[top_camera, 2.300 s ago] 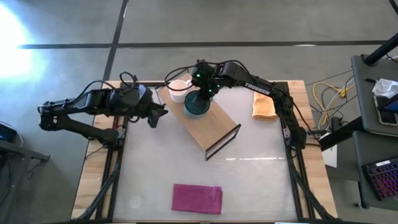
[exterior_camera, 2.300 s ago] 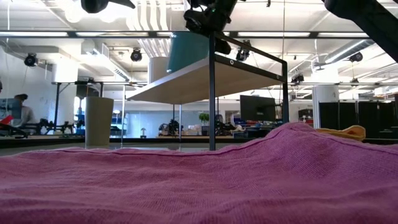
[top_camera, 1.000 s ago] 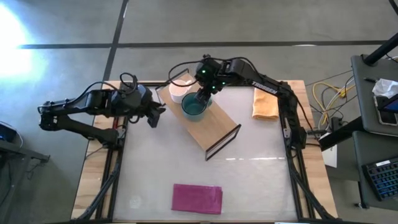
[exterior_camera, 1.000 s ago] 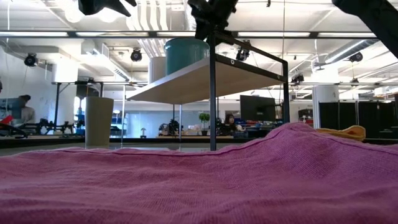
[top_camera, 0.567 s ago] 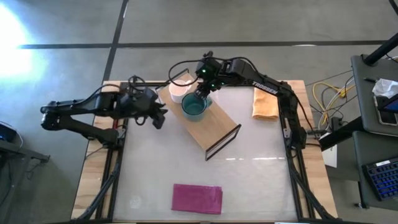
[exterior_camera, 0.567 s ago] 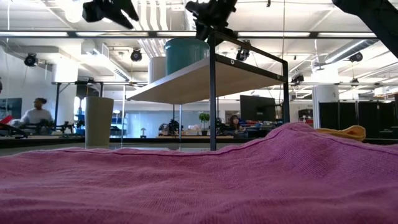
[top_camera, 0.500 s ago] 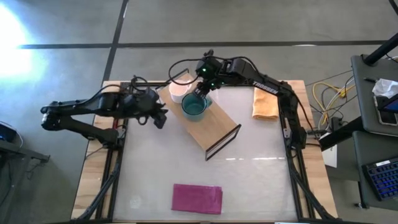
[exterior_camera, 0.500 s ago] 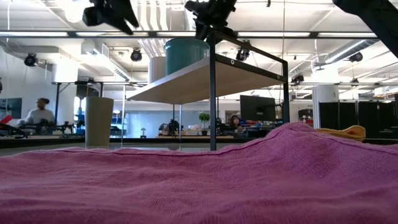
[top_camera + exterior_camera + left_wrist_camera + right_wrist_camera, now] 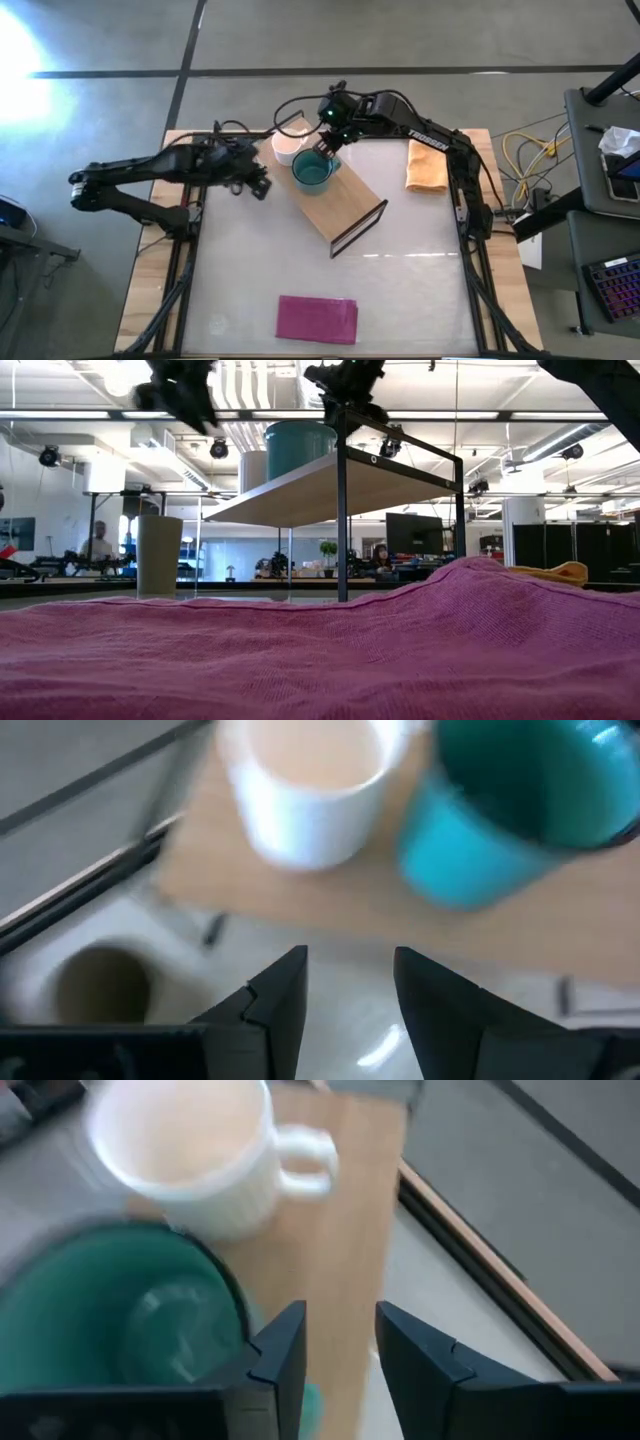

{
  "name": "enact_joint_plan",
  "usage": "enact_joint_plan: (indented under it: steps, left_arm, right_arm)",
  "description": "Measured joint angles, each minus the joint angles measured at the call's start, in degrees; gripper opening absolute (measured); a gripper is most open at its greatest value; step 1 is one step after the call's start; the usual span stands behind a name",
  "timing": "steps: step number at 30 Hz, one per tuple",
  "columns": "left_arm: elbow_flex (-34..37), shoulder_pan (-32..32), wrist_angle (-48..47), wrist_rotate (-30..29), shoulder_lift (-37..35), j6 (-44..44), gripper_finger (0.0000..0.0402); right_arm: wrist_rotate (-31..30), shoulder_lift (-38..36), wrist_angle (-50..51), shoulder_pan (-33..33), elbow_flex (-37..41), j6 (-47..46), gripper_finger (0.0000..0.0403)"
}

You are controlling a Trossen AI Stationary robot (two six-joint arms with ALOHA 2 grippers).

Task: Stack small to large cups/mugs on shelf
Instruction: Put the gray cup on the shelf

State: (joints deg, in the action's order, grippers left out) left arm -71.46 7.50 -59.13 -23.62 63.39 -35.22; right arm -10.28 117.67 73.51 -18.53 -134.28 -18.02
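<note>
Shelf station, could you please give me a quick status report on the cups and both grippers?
Right gripper open, empty, above teal mug. Teal and white mug side by side on shelf. Left gripper open, beside shelf. Olive cup on table, unobstructed.

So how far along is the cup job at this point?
Done: the white mug and the teal mug stand side by side on the shelf. In hand: nothing; the right gripper is open beside the teal mug, and the left gripper is open near the shelf end. Left: the brown cup, on the table.
</note>
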Motion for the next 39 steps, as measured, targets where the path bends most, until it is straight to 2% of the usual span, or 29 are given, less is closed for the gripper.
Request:
enact_joint_plan:
  steps: [5,8,13,19,23,25,32,39]
  left_arm:
    - [0.93,1.53,-9.55,-7.31,-6.67,-2.85,0.0137]
    - [1.03,6.25,-13.68,-6.58,-8.59,-2.79,0.0137]
    - [1.20,19.61,-15.74,1.33,-9.03,1.01,0.0137]
    - [1.35,35.77,-14.74,7.43,-4.11,9.00,0.0137]
    - [1.55,42.38,-14.00,17.35,0.72,15.08,0.0137]
    - [1.75,43.73,-13.22,19.10,3.01,17.65,0.0137]
    - [2.20,44.25,-12.84,15.44,8.85,23.32,0.0137]
    - [6.40,44.32,-11.19,14.79,10.97,27.06,0.0137]
  right_arm:
    - [-2.04,0.00,3.42,-0.17,0.04,2.45,0.0137]
    - [-2.94,-0.42,4.06,-0.30,0.04,4.48,0.0155]
    - [-3.34,-2.18,6.38,-1.80,0.04,4.55,0.0190]
    - [-6.66,-5.81,10.99,-3.87,0.04,3.52,0.0218]
    - [-6.94,-9.23,14.97,-5.35,0.04,1.42,0.0221]
    - [-8.00,-10.79,15.93,-5.61,0.02,0.24,0.0221]
    - [-9.31,-15.77,16.48,-4.65,1.28,-3.93,0.0221]
    - [-9.49,-19.92,16.51,-3.67,7.57,-7.76,0.0221]
